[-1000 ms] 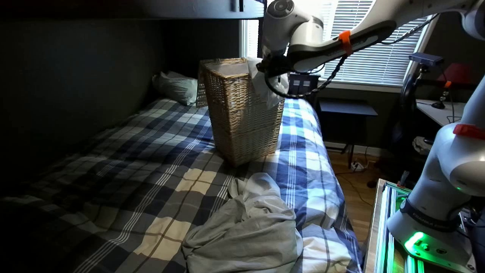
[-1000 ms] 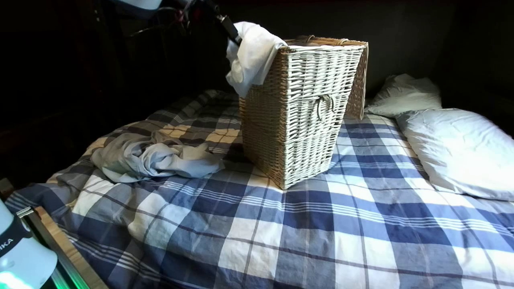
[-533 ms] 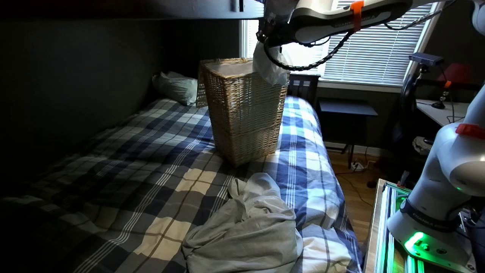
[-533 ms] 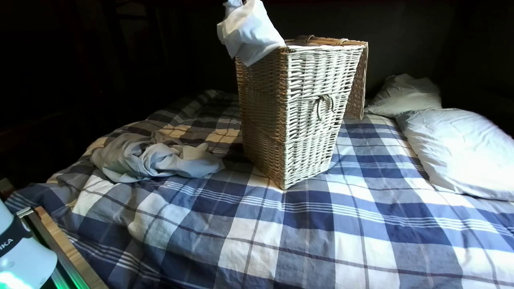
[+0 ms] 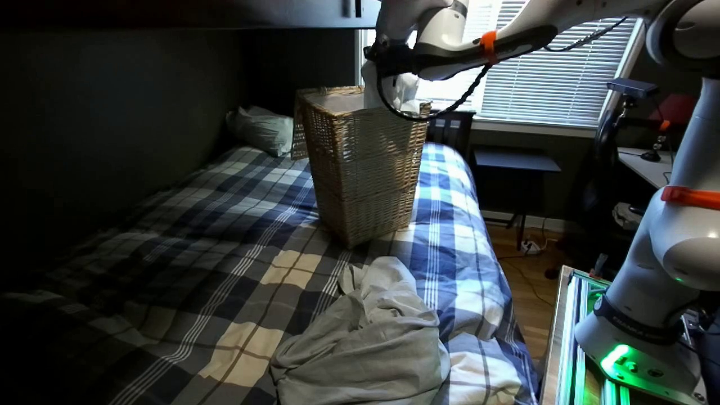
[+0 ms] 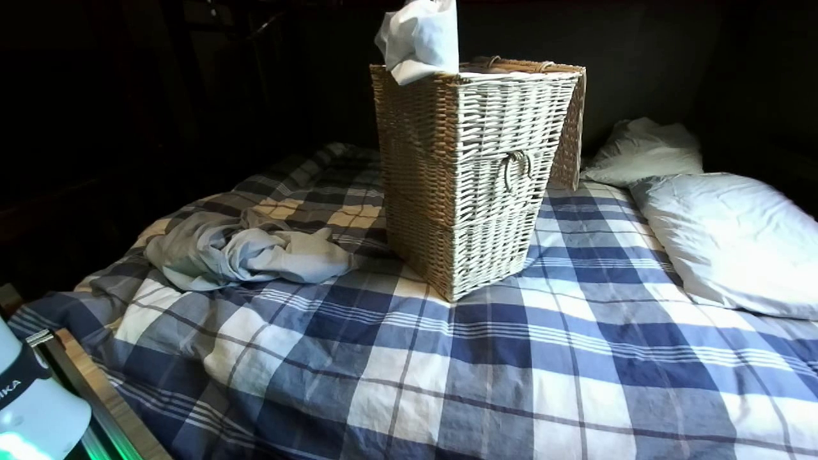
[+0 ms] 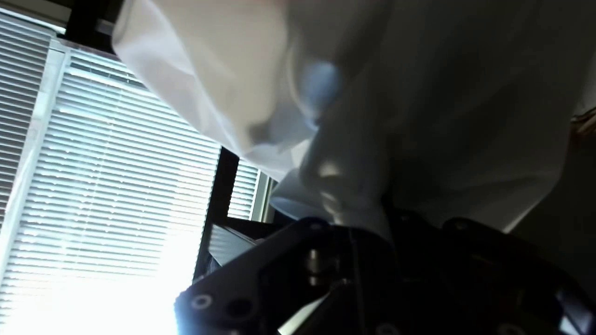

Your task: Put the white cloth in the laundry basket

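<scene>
A white cloth (image 5: 406, 90) hangs from my gripper (image 5: 395, 80) at the top of the wicker laundry basket (image 5: 365, 174). The cloth also shows in an exterior view (image 6: 422, 41), bunched over the basket's near corner, its lower edge at the rim. The basket (image 6: 498, 153) stands upright on the bed, open, with its lid hanging down the far side. In the wrist view the cloth (image 7: 354, 121) fills the upper middle and comes out between the jaws (image 7: 386, 218), which are shut on it. The fingertips are hidden by cloth and shadow.
A greyish-white cloth heap (image 5: 365, 337) lies on the plaid bed in front of the basket; it also shows in an exterior view (image 6: 249, 252). Pillows (image 6: 735, 243) lie behind the basket. A dark overhead bunk edge (image 5: 197, 14) hangs above. A window (image 5: 540, 73) is behind the arm.
My gripper has risen and carried the cloth from hanging down the basket's outer side to over its rim, then moved slightly inward. The basket and the heap on the bed have not moved.
</scene>
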You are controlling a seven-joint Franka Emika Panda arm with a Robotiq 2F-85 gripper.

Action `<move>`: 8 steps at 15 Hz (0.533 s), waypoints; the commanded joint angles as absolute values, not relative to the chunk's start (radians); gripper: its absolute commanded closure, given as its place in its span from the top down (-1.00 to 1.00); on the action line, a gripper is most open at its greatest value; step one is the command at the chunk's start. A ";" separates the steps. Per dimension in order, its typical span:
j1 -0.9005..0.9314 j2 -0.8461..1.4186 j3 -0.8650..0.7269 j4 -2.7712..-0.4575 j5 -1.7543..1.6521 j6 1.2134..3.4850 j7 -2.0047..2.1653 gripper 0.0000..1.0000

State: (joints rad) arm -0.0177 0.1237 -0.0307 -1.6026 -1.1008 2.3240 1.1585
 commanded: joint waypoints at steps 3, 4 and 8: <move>-0.020 0.314 -0.079 -1.409 -1.165 2.372 1.221 -0.99; -0.021 0.331 -0.080 -1.394 -1.139 2.370 1.202 -0.46; -0.012 0.344 -0.077 -1.382 -1.107 2.329 1.102 -0.04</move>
State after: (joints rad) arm -0.0222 0.3287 -0.0745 -1.4104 -1.1384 2.3556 1.1732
